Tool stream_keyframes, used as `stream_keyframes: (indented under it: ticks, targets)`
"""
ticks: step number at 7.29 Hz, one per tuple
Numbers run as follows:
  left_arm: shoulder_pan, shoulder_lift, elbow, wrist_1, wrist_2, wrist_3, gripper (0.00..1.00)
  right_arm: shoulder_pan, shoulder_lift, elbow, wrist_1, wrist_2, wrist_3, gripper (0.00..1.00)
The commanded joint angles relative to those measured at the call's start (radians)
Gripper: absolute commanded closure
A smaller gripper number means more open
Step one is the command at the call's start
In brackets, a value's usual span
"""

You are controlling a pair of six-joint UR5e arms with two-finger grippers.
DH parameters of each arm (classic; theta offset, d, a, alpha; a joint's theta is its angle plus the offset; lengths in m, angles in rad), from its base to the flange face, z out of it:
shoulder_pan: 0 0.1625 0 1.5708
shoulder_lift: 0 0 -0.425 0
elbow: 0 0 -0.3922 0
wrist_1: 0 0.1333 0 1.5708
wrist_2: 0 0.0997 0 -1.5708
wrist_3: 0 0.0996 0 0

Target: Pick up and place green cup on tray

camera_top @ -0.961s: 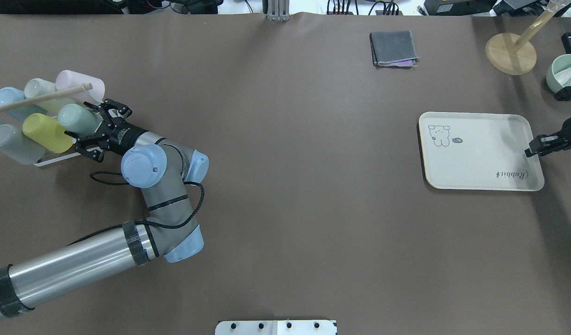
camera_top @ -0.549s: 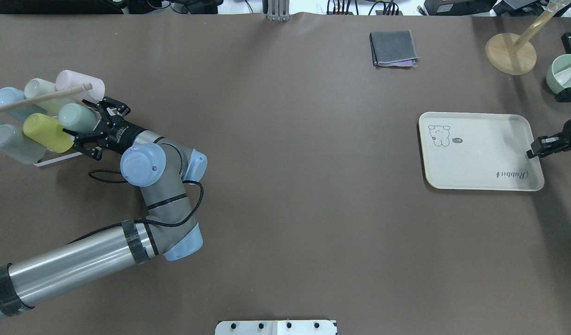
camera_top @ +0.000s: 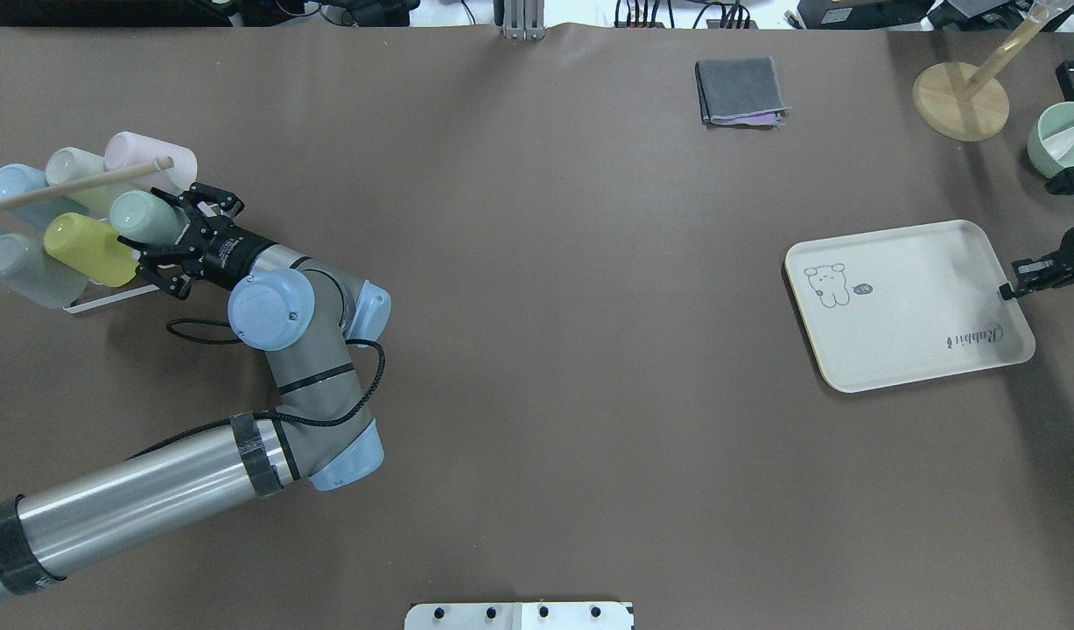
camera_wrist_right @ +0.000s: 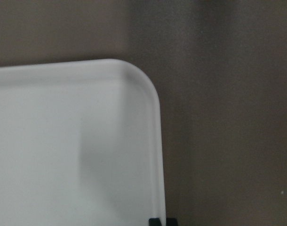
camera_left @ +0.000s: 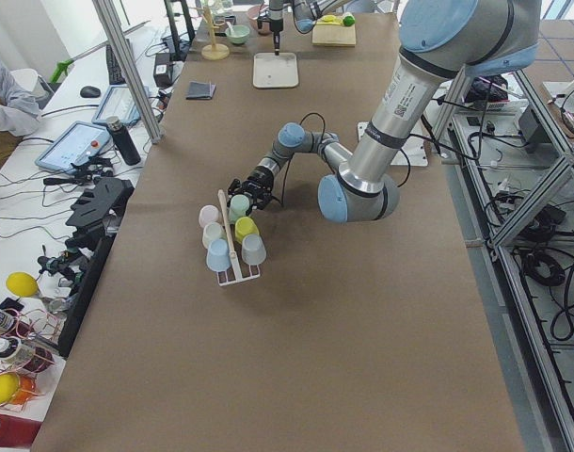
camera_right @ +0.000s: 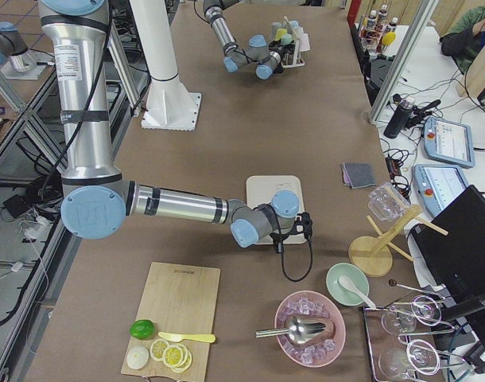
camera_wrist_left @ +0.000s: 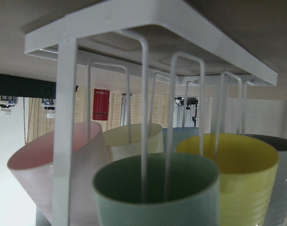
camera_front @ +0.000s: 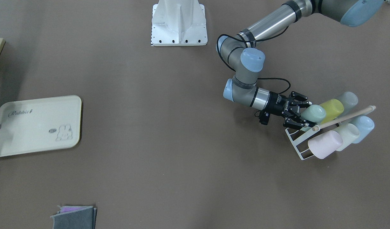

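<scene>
The green cup [camera_top: 144, 218] hangs upside down on a white wire rack [camera_top: 99, 301], mouth toward the table. The left gripper is closed on the cup, its jaws on either side. The cup also shows in the front view [camera_front: 313, 114] and fills the bottom of the left wrist view [camera_wrist_left: 155, 193], with a wire prong inside it. The cream tray [camera_top: 904, 306] lies at the right, turned askew. My right gripper [camera_top: 1014, 287] is shut on the tray's right rim [camera_wrist_right: 157, 155].
Pink [camera_top: 143, 157], cream, blue, yellow [camera_top: 86, 248] and grey cups share the rack under a wooden rod [camera_top: 73, 185]. A folded grey cloth [camera_top: 740, 90] lies near the far edge, and a wooden stand [camera_top: 961, 99] and a green bowl [camera_top: 1062, 136] sit at the far right.
The tray has turned and slid a little toward the near edge with the right gripper at its rim. The left gripper has edged further along the green cup.
</scene>
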Motion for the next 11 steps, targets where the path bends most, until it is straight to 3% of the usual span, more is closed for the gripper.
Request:
stream_keyframes:
  ticks: [1,3,6,7,9,11]
  targets:
    - [0.001,0.001,-0.097,0.133,-0.004,0.006,0.75,0.003,0.005,0.015,-0.002,0.023,0.001,1.00]
    - [0.009,0.002,-0.159,0.212,-0.002,0.009,0.74,0.054,0.021,0.061,0.003,0.194,0.115,1.00]
    - [0.023,0.004,-0.304,0.315,-0.083,0.013,0.73,0.115,0.136,0.092,0.000,0.290,0.236,1.00]
    - [0.027,0.002,-0.321,0.317,-0.100,0.013,0.72,0.108,0.200,0.080,0.000,0.287,0.283,1.00]
    - [0.030,-0.008,-0.411,0.303,-0.238,-0.006,0.72,-0.005,0.319,0.080,0.003,0.231,0.420,1.00]
    - [0.029,-0.011,-0.539,0.228,-0.304,-0.321,0.72,-0.160,0.389,0.094,0.001,0.116,0.507,1.00]
